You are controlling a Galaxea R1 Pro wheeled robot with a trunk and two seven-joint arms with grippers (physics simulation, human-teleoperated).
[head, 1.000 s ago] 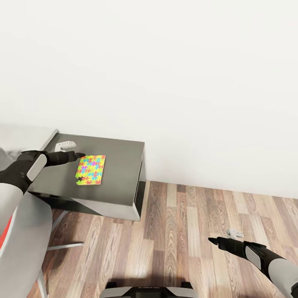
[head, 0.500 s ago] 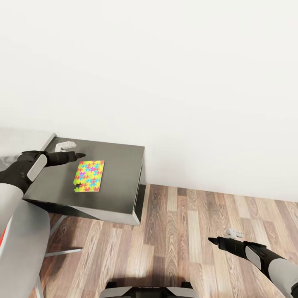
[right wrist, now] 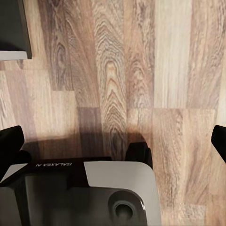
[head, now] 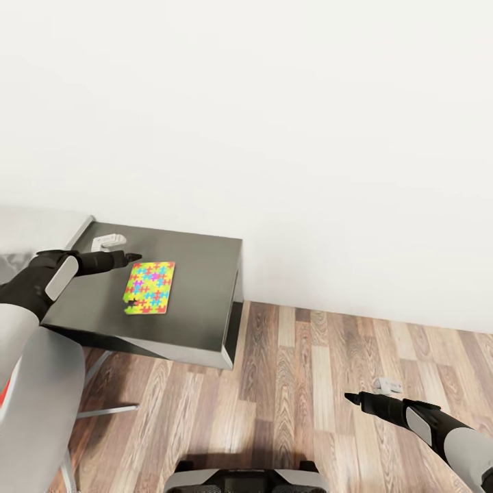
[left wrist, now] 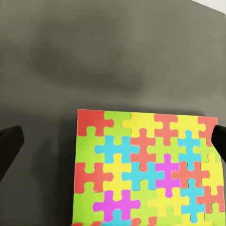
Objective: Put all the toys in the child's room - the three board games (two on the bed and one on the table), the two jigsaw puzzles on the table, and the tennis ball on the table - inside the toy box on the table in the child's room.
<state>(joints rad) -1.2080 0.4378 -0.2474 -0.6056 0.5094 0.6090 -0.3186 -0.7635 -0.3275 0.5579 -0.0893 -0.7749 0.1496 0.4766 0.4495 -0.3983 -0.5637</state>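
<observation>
one jigsaw puzzle point(head: 149, 287) lay flat on the dark grey cabinet section of the table point(head: 198, 274), toward its left half, with the white wall behind and the wood-plank floor point(head: 308, 383) to the right and near side. one piece was missing along the puzzle's left edge.

the left gripper point(head: 130, 258) hovered just beside the puzzle's far left corner, above the dark top. in the left wrist view the puzzle point(left wrist: 146, 167) sat between the two dark fingertips point(left wrist: 9, 146), which stood wide apart at the frame's edges, gripping nothing.

the right gripper point(head: 350, 396) hung well away to the right, over the floor. its wrist view looked down on the planks point(right wrist: 117, 70), the robot's grey base point(right wrist: 94, 193) and a corner of the cabinet point(right wrist: 14, 28); its fingertips point(right wrist: 10, 141) were spread wide and empty.
</observation>
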